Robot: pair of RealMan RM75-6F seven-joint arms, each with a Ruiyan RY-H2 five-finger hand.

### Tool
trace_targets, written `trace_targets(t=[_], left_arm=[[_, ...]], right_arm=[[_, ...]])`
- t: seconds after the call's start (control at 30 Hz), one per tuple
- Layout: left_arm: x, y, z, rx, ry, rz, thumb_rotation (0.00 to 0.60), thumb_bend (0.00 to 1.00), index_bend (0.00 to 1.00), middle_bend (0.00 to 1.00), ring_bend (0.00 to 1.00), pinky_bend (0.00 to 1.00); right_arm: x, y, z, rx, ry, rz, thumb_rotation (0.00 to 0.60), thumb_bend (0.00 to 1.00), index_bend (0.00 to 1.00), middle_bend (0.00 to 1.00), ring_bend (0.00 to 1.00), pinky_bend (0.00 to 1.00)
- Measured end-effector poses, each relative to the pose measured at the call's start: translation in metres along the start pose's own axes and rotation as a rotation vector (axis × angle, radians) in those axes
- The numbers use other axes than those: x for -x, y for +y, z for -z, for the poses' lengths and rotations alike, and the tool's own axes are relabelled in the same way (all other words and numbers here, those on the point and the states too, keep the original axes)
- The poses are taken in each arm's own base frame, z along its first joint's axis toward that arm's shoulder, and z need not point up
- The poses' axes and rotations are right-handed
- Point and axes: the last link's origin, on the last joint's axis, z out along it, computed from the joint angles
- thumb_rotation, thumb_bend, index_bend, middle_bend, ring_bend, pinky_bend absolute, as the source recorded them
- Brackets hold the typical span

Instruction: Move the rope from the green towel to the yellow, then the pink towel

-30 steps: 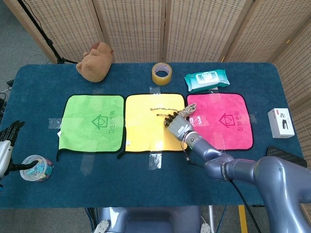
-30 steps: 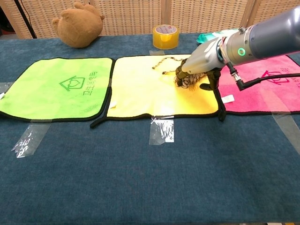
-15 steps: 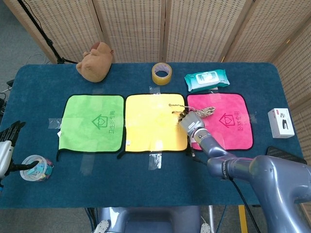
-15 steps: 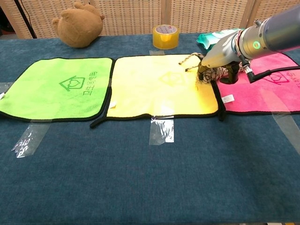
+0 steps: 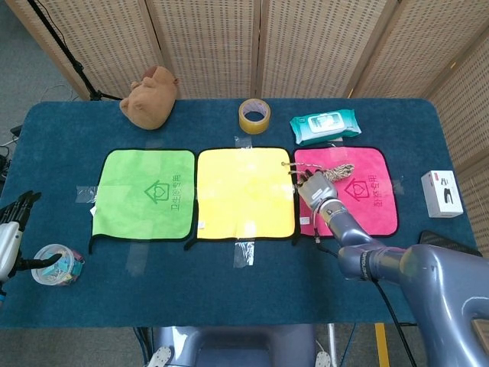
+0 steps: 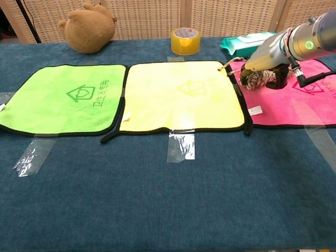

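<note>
While the dark blue cloth-covered tabletop (image 5: 229,283) fills most of the frame, the action sits right of centre. Three square towels lie side by side across the middle: the green towel (image 5: 145,193) on the left and the yellow towel (image 5: 244,191) in the centre both look bare now, and the pink towel (image 5: 355,191) on the right is where it's all happening.

Over the pink towel's left edge comes the right hand (image 5: 315,186), reaching up the head view from the lower right on its grey arm, back of the hand upward and low over the cloth. Its fingers are curled down around a bunched clump of the braided tan rope (image 6: 255,77), which in the chest view sits over the pink towel just inside the border. One loose end of that rope trails back to the left, over the black seam toward the yellow towel's upper right corner.

And that tail looks like the risk: let go here and it may stay draped across the seam, leaving the rope half on yellow. Drag it further and the pink towel's edge could ruck up under the low fingers.

Far lower left of the head view, the left hand (image 5: 14,222) hovers over the tabletop's left side, dark fingers apart, holding nothing, beside a small clear tub (image 5: 55,264) of coloured bits.
</note>
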Motion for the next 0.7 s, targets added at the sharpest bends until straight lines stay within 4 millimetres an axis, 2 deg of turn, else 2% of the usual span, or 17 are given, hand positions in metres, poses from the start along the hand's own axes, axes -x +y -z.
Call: trace_targets(t=[0.2,0.4,0.5,0.53,0.6,0.7], left_arm=[[0.001,0.001,0.0,0.001,-0.005,-0.001,0.6,0.06,0.0,0.0,0.0,0.0],[0.001,0.001,0.0,0.005,-0.009,0.0,0.6,0.06,0.0,0.0,0.0,0.0],[0.001,0.002,0.001,0.006,-0.009,0.001,0.6,0.06,0.0,0.0,0.0,0.0],[0.001,0.002,0.001,0.007,-0.009,0.001,0.6,0.06,0.0,0.0,0.0,0.0],[0.001,0.002,0.001,0.009,-0.009,0.002,0.6,0.06,0.0,0.0,0.0,0.0],[0.001,0.002,0.002,0.011,-0.011,0.002,0.6,0.06,0.0,0.0,0.0,0.0]], right_arm=[[0.007,0.012,0.002,0.026,-0.018,-0.004,0.6,0.62,0.15,0.08,0.0,0.18],[0.008,0.015,0.005,0.024,-0.011,-0.011,0.6,0.62,0.14,0.07,0.0,0.18],[0.007,0.016,0.007,0.021,-0.002,-0.009,0.6,0.59,0.1,0.04,0.0,0.18],[0.007,0.017,0.007,0.022,0.001,-0.01,0.6,0.53,0.06,0.02,0.0,0.16],[0.006,0.017,0.009,0.022,0.009,-0.02,0.6,0.34,0.01,0.0,0.0,0.11],[0.005,0.018,0.014,0.019,0.014,-0.047,0.6,0.12,0.0,0.0,0.0,0.04]])
